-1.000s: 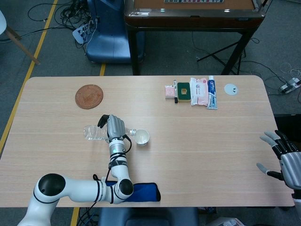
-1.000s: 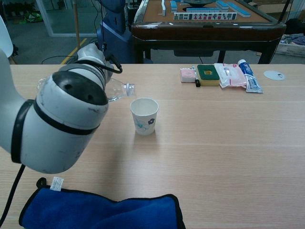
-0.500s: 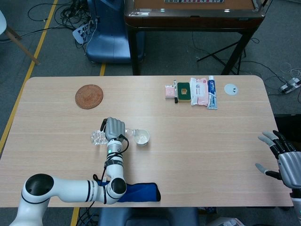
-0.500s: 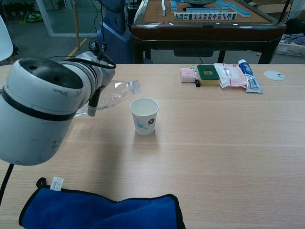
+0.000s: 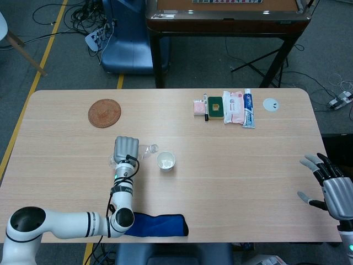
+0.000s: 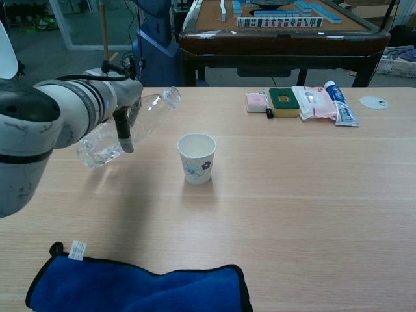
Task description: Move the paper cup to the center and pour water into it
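Head view looks steeply down over the table (image 5: 231,165); chest view (lower, nearer) faces across it.

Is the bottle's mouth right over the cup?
No, in the chest view the bottle, held by the left hand, tilts with its mouth up and left of the cup.

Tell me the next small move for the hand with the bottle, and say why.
Probably turn it upright. The left robot hand holds the water bottle tilted neck-up, its mouth beside the paper cup, not over it; whether the cup holds water can't be made out.
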`<state>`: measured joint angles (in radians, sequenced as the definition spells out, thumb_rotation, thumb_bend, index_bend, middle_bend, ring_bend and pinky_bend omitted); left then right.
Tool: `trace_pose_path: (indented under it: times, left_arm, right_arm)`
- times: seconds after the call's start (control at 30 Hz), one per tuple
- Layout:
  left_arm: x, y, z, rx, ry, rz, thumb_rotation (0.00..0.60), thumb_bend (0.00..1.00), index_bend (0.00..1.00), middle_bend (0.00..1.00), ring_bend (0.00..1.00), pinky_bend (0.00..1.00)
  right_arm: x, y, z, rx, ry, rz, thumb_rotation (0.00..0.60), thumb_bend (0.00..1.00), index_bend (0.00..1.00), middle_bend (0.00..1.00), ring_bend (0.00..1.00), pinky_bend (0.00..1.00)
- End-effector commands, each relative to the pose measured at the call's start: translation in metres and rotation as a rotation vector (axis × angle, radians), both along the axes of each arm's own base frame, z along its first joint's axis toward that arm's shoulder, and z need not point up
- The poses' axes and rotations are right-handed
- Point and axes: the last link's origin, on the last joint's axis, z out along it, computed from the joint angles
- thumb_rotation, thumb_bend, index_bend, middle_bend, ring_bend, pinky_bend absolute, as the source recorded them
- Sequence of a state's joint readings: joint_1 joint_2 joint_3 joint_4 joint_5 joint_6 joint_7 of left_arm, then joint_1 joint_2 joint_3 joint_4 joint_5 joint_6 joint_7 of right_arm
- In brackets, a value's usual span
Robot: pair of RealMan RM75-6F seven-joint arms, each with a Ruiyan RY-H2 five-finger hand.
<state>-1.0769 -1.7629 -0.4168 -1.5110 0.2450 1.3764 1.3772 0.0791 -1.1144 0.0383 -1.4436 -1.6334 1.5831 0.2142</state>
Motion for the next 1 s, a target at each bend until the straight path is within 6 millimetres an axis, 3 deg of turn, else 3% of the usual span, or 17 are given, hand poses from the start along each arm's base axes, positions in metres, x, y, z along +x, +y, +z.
trace_pose_path:
  times: [0.03, 0.33, 1.0]
  left_arm:
    - [-0.015, 0.001, 0.011, 0.049, -0.064, -0.002, 0.6, 0.09, 0.7, 0.86, 0.57, 0.6]
    - [-0.043, -0.001, 0.032, 0.15, -0.243, 0.04, 0.6, 0.11, 0.69, 0.86, 0.56, 0.6]
    - [-0.104, -0.016, 0.055, 0.331, -0.605, 0.151, 0.6, 0.11, 0.67, 0.83, 0.54, 0.6]
  right_arm:
    - [0.0, -0.001, -0.001, 0.003, 0.002, -0.002, 0.6, 0.05, 0.23, 0.17, 0.08, 0.27]
    - [-0.001, -0.002, -0.007, 0.023, 0.011, -0.009, 0.6, 0.05, 0.23, 0.17, 0.08, 0.27]
    - [0.0, -0.001, -0.008, 0.025, 0.019, -0.009, 0.6, 0.05, 0.23, 0.17, 0.08, 0.27]
